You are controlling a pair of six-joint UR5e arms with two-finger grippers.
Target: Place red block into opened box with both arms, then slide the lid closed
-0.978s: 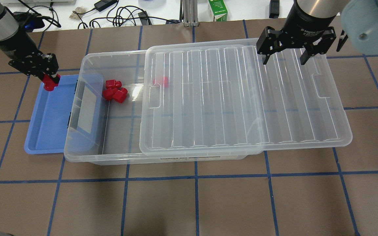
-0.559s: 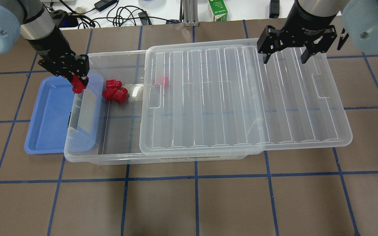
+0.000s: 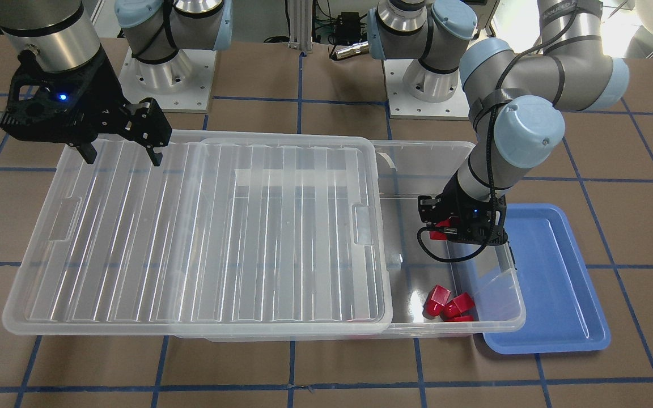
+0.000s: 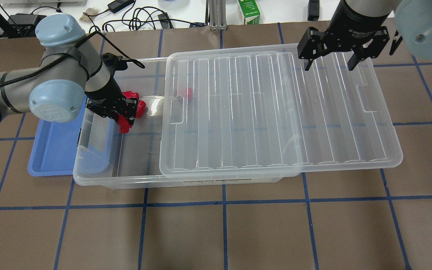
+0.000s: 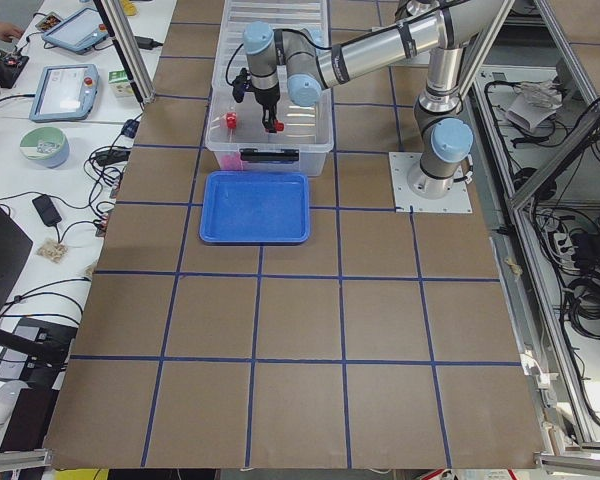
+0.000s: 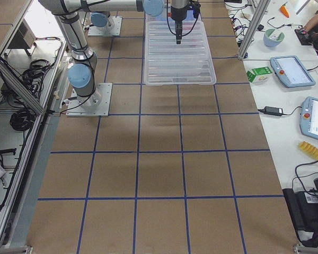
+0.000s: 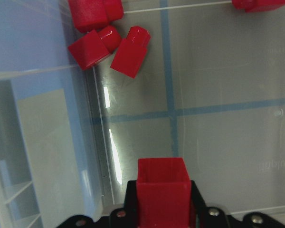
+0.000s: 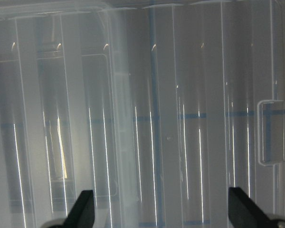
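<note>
My left gripper [image 4: 125,120] is shut on a red block [image 4: 125,126] and hangs over the open left end of the clear box [image 4: 99,180]. The wrist view shows the block [image 7: 162,186] between the fingers, above the box floor. Several other red blocks [image 7: 109,45] lie in the box's far left corner, and one [image 4: 185,92] shows through the lid. The ribbed clear lid [image 4: 276,112] rests on the box, slid to the right and overhanging that end. My right gripper [image 4: 328,64] is open above the lid's far right part [image 8: 156,118], with nothing between its fingers.
A shallow blue tray [image 4: 51,150] sits against the box's left end, partly under the rim. Cables and a green carton [image 4: 249,11] lie on the white bench beyond the table. In the front-facing view the left arm's elbow [image 3: 525,130] stands over the box's end.
My left arm has carried the red block rightward, from above the blue tray's far corner to over the open part of the box. The right gripper has barely moved.
</note>
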